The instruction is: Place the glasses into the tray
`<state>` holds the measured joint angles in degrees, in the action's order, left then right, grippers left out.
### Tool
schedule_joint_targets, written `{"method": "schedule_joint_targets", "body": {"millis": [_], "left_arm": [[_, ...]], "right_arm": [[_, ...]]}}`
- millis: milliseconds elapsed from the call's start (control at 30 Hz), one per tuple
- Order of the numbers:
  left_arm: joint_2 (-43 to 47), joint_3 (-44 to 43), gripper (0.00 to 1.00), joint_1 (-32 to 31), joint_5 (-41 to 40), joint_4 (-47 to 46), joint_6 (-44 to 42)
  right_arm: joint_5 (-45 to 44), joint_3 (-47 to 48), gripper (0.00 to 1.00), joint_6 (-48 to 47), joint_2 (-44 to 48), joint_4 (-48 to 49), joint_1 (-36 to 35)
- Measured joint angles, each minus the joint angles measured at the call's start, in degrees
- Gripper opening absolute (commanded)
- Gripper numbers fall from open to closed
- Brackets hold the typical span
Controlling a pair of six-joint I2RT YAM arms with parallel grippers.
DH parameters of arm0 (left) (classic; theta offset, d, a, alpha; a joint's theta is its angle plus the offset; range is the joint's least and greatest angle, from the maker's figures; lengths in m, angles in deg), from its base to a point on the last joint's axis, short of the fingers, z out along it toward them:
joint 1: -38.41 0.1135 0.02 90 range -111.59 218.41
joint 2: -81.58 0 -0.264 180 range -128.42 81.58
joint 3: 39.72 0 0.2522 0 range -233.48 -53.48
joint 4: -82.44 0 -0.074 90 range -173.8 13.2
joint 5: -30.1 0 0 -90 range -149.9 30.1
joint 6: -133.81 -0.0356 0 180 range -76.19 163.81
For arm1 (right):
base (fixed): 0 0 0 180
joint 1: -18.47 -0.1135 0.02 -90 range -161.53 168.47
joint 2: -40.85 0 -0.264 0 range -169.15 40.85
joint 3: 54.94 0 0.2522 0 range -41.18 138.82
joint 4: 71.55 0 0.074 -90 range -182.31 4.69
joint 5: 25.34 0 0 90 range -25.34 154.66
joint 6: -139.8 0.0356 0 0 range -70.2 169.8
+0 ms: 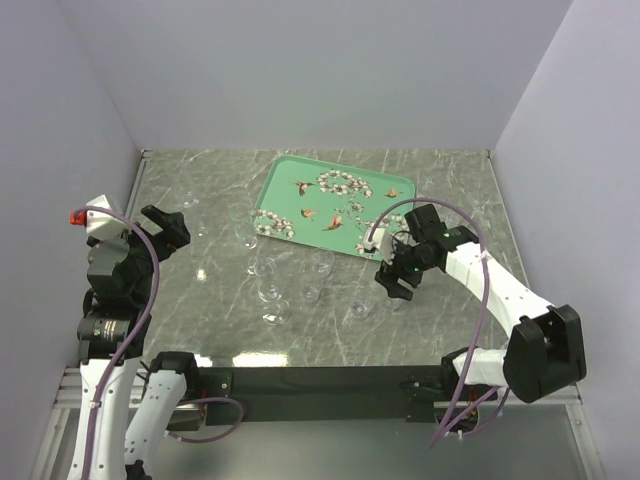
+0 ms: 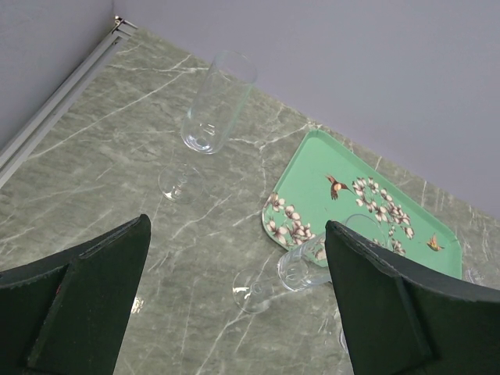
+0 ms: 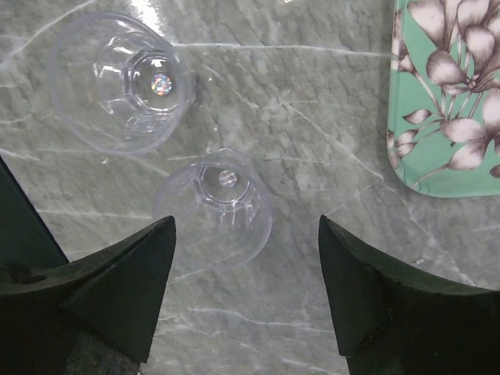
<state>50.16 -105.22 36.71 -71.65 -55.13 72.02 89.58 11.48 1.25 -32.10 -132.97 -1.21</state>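
- tray (image 1: 385, 195): far-centre worktop (image 1: 220, 320).
- glasses (image 1: 268, 292): scattered on worktop, near side of tray rim.
- L hand (image 1: 165, 228): fingers apart, by left wall.
- R hand (image 1: 395, 280): fingers apart, above glass (image 3: 223, 207) beside tray corner.

My left gripper (image 1: 170, 225): jaws apart, empty, arm folded upright | my right gripper (image 1: 394, 284): jaws apart, empty, pointing down, arm reaching forward
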Motion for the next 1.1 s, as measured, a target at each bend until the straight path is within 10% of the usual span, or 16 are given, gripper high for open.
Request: {"method": "schedule_joint_targets", "body": {"millis": [367,733,1100], "left_arm": [[0.0,0.4,1.00,0.0,0.6,-0.1,0.1],[0.1,1.1,0.99,0.0,2.9,-0.2,0.2],[0.9,2.0,1.00,0.0,4.9,-1.6,1.5]], "right_arm": [[-2.0,-3.2,0.59,3.3,-3.8,5.3,1.4],[-2.8,-3.5,0.02,5.6,-7.1,8.1,2.0],[-0.1,6.8,0.00,7.3,-7.9,0.5,2.7]]}}
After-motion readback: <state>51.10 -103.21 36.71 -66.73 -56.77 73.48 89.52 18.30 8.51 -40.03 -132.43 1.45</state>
